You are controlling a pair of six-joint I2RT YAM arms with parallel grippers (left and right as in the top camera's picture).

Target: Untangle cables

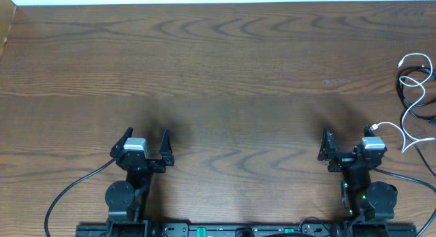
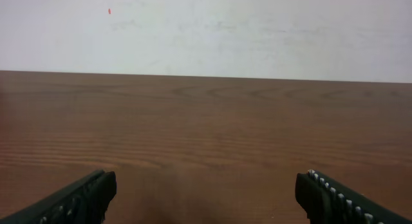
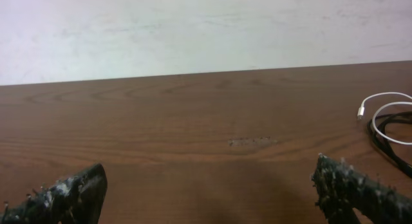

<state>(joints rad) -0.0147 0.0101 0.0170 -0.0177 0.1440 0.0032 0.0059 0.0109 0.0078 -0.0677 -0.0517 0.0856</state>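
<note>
Even soft light, faint shadows near arms, wrist views slightly blurry, no glare

One wooden table, several black cables, one white cable, and two grippers, a left gripper and a right gripper, each with two fingers.

The surface looks like brown wood or wood-pattern laminate, smooth and matt, with wavy dark grain. A faint scuffed patch dulls it in the right wrist view. The white cable has a smooth, slightly glossy plastic jacket, and the black cable beside it looks like matt rubbery plastic. The left gripper has matt black plastic fingers with ribbed faces. The right gripper has rough black fingers flecked with pale specks. The wall is matt white and faintly smudged.
</note>
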